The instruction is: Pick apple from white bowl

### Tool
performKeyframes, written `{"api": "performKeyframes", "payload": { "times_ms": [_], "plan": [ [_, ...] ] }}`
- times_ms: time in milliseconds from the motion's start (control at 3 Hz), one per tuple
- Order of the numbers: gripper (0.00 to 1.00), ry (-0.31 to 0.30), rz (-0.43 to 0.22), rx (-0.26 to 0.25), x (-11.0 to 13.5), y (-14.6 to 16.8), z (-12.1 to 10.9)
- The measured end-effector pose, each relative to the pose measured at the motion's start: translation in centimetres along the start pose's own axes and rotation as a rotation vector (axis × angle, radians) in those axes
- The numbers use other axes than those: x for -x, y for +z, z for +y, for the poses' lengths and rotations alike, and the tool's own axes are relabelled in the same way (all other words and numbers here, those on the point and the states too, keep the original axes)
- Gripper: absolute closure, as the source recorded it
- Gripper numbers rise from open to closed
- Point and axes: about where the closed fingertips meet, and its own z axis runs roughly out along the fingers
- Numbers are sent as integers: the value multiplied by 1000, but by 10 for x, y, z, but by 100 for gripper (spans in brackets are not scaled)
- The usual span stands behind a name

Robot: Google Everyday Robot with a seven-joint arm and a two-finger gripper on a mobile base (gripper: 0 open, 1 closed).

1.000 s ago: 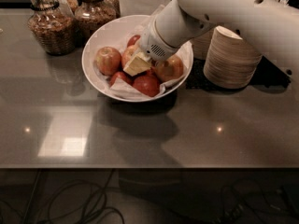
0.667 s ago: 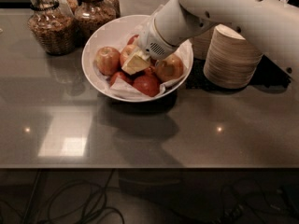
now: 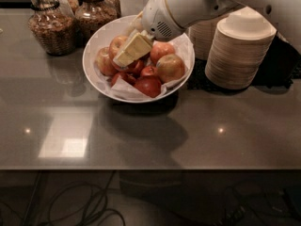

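The white bowl (image 3: 94,44) stands at the back middle of the grey counter, lined with white paper and holding several apples. My gripper (image 3: 128,54) hangs over the bowl's middle, reaching in from the upper right on the white arm (image 3: 188,6). A red-streaked apple (image 3: 135,68) lies right under the gripper, mostly hidden by it; I cannot tell whether the gripper touches it. A golden-tan apple (image 3: 170,67) lies to its right, a deep red apple (image 3: 148,85) at the front, and a streaked apple (image 3: 104,60) at the left.
Two glass jars (image 3: 49,29) (image 3: 94,11) stand behind and left of the bowl. A stack of beige disposable bowls (image 3: 240,55) stands close to its right, on a dark mat. The counter's front edge runs along the bottom, with cables on the floor below.
The gripper has risen a little and shifted up-left over the bowl. One apple has moved up-left with it; the others lie much as before.
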Motion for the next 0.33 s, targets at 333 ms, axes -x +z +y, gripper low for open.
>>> {"api": "performKeyframes", "payload": {
  "times_ms": [333],
  "plan": [
    [100,0,0,0,0,0,0]
  ]
}}
